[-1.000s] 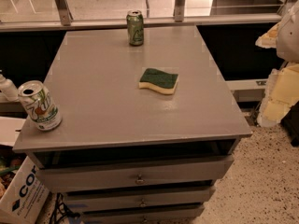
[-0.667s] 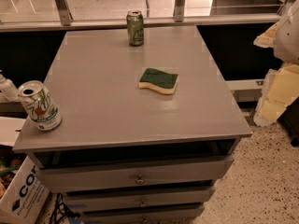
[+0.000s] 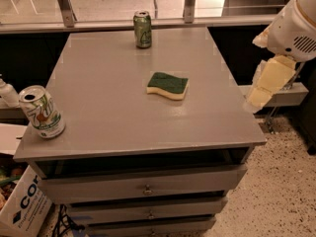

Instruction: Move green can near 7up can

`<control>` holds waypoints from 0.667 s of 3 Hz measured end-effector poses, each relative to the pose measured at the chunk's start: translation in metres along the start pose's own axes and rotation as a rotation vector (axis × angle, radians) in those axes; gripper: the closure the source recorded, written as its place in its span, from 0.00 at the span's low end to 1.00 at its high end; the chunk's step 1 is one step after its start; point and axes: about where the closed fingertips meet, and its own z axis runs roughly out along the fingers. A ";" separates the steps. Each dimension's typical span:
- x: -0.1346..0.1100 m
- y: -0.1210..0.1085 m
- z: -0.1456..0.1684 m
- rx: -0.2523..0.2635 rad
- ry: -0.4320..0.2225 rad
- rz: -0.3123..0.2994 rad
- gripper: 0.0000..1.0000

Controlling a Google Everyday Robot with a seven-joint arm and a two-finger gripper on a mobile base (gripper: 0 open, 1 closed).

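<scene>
On table [image 3: 98, 93] front-left corner: 7up can [image 3: 41, 111], upright, dark opening showing in silver top; contents not visible. It sits close to both the left and front edges. At table far edge, approx. mid-width: green can [image 3: 142, 29], upright; whether top is opened cannot be told. Below table front-left corner, on floor: cardboard box [image 3: 19, 214], open-topped, w/ mixed items inside, too cut off to identify. Under table top: three stacked drawer fronts [image 3: 143, 184], each w/ small knob; contents hidden.

Gripper [image 3: 261, 90] hangs off table's right side, just beside right edge, approx. mid-depth. Open/closed state: open. White arm housing [image 3: 296, 28] sits above it, beyond table's far-right corner. Green can is well apart from gripper, across table toward far edge, no contact. 7up can is farther again, diagonally across table from gripper.

Near table ctr, slightly right: sponge [image 3: 168, 85], green face up, yellow underside, lying flat, apart from both cans. Bare gray surface runs from green can down table's left half to 7up can; sponge lies right of that line.

Table far edge is backed by a rail w/ metal uprights [image 3: 64, 4]. Off table's left edge, near 7up can: white bottle [image 3: 7, 93], partly cut off. Right of table: speckled floor [image 3: 296, 181].
</scene>
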 end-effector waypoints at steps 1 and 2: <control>-0.035 -0.031 0.028 -0.016 -0.107 0.051 0.00; -0.050 -0.047 0.044 -0.023 -0.159 0.073 0.00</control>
